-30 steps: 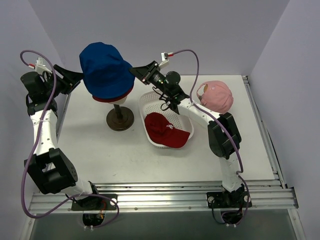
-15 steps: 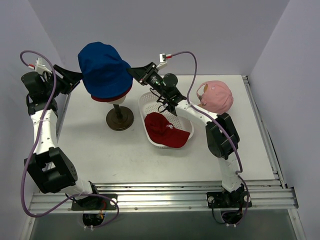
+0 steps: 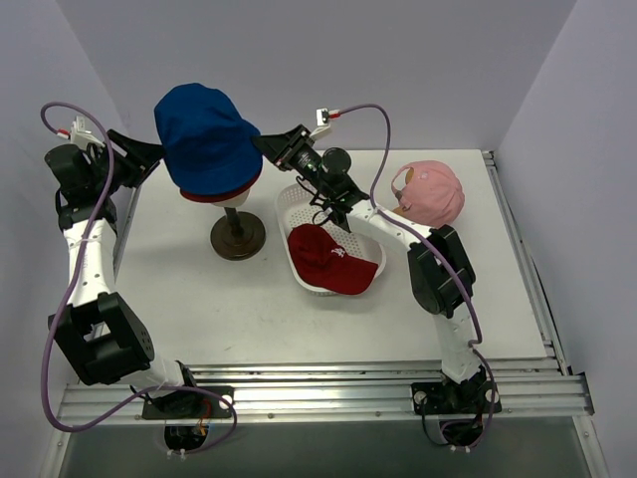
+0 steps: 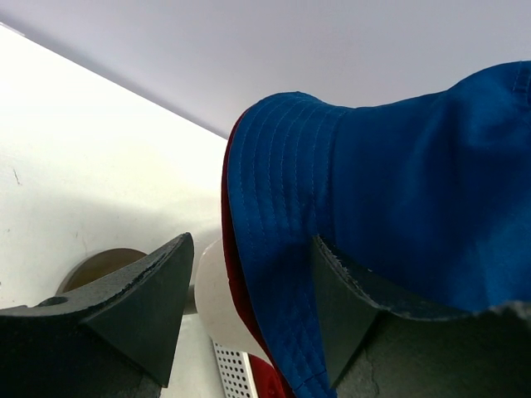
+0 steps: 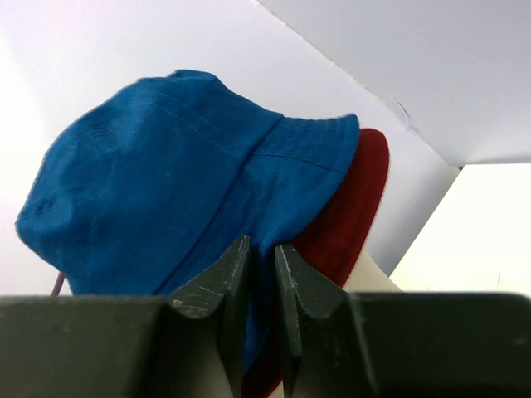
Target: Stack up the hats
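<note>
Bright, even light, soft shadows, whites washed out.

No legible txt anywhere afaict. Only candidate is a small white mark on the front of the red peaked cap [image 3: 326, 255] in the top view, prob a logo, but it's too tiny/blurry to read.
</note>
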{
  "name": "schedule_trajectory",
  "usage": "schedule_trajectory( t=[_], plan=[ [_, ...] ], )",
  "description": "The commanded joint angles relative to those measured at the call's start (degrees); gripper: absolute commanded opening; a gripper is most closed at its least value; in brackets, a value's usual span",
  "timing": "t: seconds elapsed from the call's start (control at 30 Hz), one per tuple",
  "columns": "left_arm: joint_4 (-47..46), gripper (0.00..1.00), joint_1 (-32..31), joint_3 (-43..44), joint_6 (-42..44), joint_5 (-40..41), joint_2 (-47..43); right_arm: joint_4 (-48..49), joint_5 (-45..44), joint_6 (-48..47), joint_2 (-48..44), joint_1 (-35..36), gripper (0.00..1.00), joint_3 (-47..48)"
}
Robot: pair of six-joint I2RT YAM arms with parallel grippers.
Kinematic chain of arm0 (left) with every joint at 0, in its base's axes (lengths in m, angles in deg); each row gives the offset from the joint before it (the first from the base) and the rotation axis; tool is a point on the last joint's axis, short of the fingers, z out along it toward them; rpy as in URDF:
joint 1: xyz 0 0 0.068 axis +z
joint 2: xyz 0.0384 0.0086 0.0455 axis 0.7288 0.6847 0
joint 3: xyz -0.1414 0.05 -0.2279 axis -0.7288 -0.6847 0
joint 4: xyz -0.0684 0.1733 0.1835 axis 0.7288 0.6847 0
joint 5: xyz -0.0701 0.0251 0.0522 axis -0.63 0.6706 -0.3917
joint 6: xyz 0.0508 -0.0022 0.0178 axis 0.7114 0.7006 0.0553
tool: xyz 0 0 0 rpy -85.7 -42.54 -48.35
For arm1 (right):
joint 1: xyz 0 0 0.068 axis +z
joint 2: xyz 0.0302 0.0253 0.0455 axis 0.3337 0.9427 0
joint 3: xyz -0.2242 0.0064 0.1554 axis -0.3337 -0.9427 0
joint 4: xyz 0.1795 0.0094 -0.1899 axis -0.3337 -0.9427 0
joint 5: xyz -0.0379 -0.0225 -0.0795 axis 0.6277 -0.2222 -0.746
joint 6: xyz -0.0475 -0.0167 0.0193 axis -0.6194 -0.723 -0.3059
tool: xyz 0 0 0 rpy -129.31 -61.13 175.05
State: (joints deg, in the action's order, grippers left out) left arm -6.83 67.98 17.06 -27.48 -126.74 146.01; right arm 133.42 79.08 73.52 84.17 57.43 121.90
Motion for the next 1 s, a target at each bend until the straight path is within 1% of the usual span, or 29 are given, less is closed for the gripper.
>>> schedule_trajectory(
  t=[0.0, 0.17, 0.37, 0.5, 0.6, 0.63, 0.7, 0.73, 0.8, 0.83, 0.87, 0.97],
  plan=[
    [-2.67, 0.67, -1.77, -0.04, -0.46, -2.0, -0.19, -10.73, 3.26, -3.63, 2.04, 2.15, 0.17, -0.54],
    [-2.67, 0.67, -1.77, -0.22, -0.72, -2.36, -0.81, -11.0, 2.91, -4.16, -1.57, 1.09, 0.22, -0.8],
    [-1.97, 0.67, -1.77, -0.74, -0.63, -2.09, -1.16, -11.62, 2.65, -4.87, -3.94, 0.91, 0.21, -0.98],
    [-0.04, 0.67, -1.77, -0.57, 0.15, -1.39, -0.98, -11.35, 2.65, -4.34, -3.59, 1.0, 0.22, -2.29],
    [6.89, 0.66, -1.68, 1.53, 3.49, 0.45, -1.68, -11.44, 2.65, -4.43, -3.68, 0.74, 0.23, -3.35],
    [10.91, 0.67, -1.59, 2.32, 5.76, 2.81, -2.03, -11.53, 2.65, -4.34, -3.86, 0.65, 0.22, -3.7],
    [14.71, 0.66, -1.5, 4.69, 7.97, 5.45, -3.35, -11.61, 2.47, -4.69, -5.17, 0.21, 0.23, -4.66],
    [17.95, 0.66, -1.42, 5.4, 9.98, 8.25, -3.96, -11.61, 2.21, -4.95, -5.7, 0.12, 0.23, -5.8],
    [20.87, 0.67, -1.33, 6.72, 11.84, 11.34, -5.54, -12.49, 1.68, -6.26, -7.63, -0.14, 0.23, -6.69],
    [23.93, 0.68, -1.33, 7.94, 13.59, 13.27, -6.07, -13.02, 0.9, -6.88, -8.25, -0.23, 0.23, -7.04],
    [25.0, 0.68, -1.33, 8.39, 14.3, 16.33, -6.6, -14.33, 0.45, -7.58, -9.56, -0.31, 0.23, -7.65],
    [27.65, 0.69, -1.24, 9.36, 15.71, 19.7, -8.18, -16.52, -1.47, -9.43, -12.11, -0.67, 0.23, -9.41]
  ],
)
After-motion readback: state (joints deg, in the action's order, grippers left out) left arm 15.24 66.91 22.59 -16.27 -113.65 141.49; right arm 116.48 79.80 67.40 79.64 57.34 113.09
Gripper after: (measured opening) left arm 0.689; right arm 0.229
